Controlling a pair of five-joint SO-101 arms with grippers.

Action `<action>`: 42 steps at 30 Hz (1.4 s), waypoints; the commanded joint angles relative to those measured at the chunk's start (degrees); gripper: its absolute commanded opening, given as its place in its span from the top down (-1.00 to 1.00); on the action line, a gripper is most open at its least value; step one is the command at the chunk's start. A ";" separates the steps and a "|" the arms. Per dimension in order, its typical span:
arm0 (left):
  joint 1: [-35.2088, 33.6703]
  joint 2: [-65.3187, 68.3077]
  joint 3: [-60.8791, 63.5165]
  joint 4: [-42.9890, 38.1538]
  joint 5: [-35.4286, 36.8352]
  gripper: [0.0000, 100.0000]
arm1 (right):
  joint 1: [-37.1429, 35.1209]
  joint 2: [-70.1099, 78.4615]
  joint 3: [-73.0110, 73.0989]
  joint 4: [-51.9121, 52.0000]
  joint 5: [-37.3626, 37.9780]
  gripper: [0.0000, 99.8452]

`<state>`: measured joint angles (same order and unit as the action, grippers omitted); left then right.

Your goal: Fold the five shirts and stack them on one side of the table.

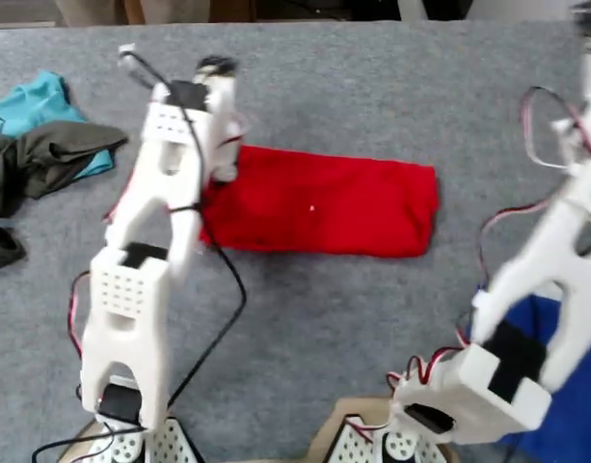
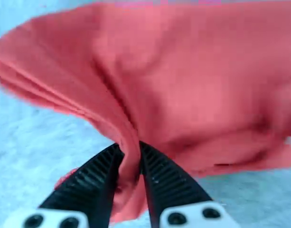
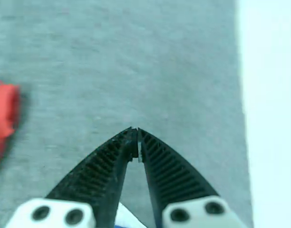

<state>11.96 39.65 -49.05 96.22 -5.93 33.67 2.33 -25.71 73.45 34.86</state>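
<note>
A grey, felt-covered table [image 1: 372, 87] spans the high view. The red shirt [image 1: 324, 207] lies near its middle, folded into a long band running across the table, flat over most of its length and bunched at the end under the left arm [image 1: 146, 260]. That arm stretches from its base at the near edge out to this end of the shirt. The right arm [image 1: 546, 280] stands at the table's right side, bent over a blue shirt [image 1: 577, 420] that lies at the near right corner. At the far left edge a dark olive shirt [image 1: 44, 154] lies crumpled partly on a teal shirt [image 1: 40, 101], well apart from the red one. The left gripper [image 2: 130, 147] pinches a raised ridge of red fabric between its ribbed black fingers [image 2: 95, 175]. The right gripper [image 3: 135, 135] hangs over bare grey cloth, its tips pressed together on nothing, the red shirt's end [image 3: 3, 114] off to one side
</note>
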 commanded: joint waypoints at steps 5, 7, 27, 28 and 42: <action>13.98 -3.56 -12.75 1.23 0.09 0.96 | 7.08 -0.13 -5.05 -0.35 0.53 0.99; 16.88 -3.47 -14.33 -0.35 1.23 0.96 | 7.69 -0.13 -5.05 -0.97 0.53 0.99; 30.86 2.33 -15.38 -21.19 10.81 0.96 | 10.15 0.40 -4.70 -2.73 1.23 0.99; 30.95 2.86 -15.38 -21.27 10.81 0.96 | 10.15 0.92 -4.97 -2.73 1.58 0.99; 23.91 3.82 -16.44 -24.53 18.55 0.62 | 8.66 5.05 -9.36 1.32 2.81 0.99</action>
<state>39.21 45.01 -61.71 72.48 11.82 43.08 7.78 -31.96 74.24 36.97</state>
